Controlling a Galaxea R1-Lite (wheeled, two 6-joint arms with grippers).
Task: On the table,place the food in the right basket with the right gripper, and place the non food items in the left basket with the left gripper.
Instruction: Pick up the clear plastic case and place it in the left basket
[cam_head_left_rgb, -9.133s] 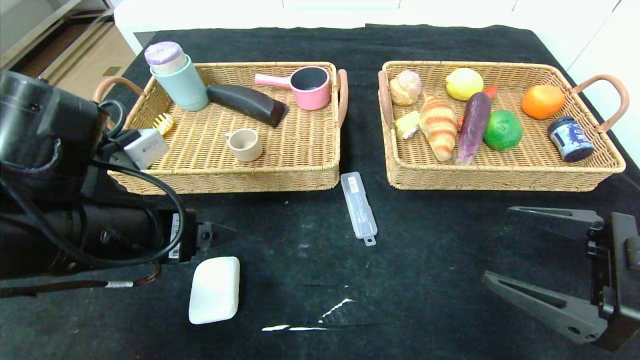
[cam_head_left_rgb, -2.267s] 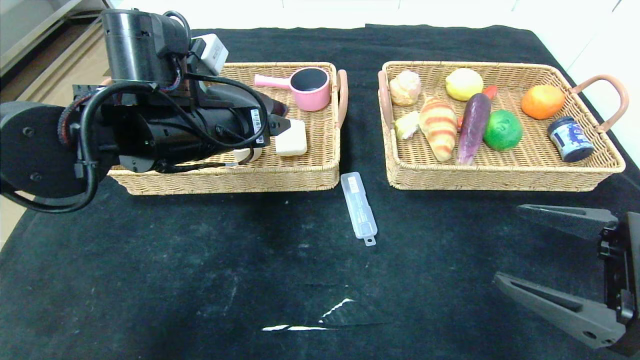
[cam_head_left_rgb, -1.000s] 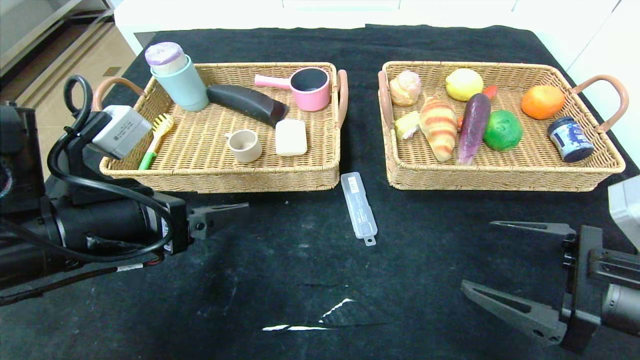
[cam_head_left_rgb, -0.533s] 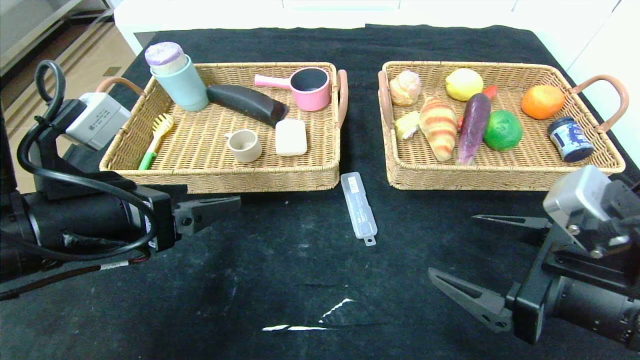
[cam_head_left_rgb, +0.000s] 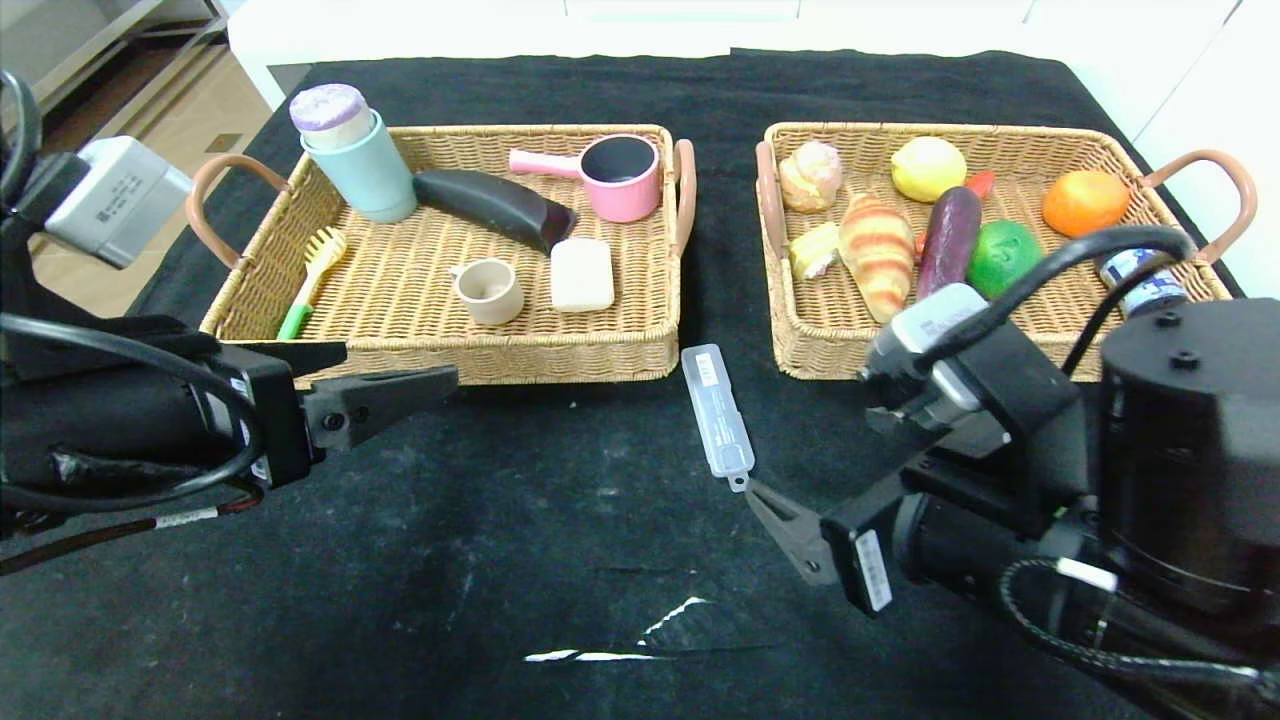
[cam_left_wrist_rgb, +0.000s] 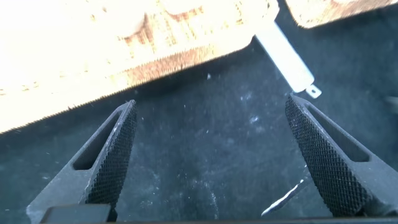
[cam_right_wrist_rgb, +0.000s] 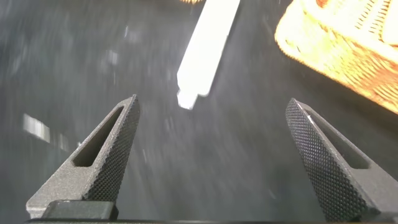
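Note:
A clear plastic case lies on the black cloth between the two baskets; it also shows ahead of both wrist cameras, case and case. My right gripper is open just short of the case's near end, nothing between its fingers. My left gripper hangs open and empty in front of the left basket. That basket holds a white soap bar, cup, pink pot, bottle, brush and a dark object. The right basket holds bread, fruit, vegetables and a jar.
White shows through tears in the cloth near the front edge. The right arm's bulk covers the front right corner of the right basket. The table's far edge meets a white wall.
The soap bar went from the table into the left basket. Over the last second the right arm swung in leftward towards the clear case, and the left arm drew back to the left.

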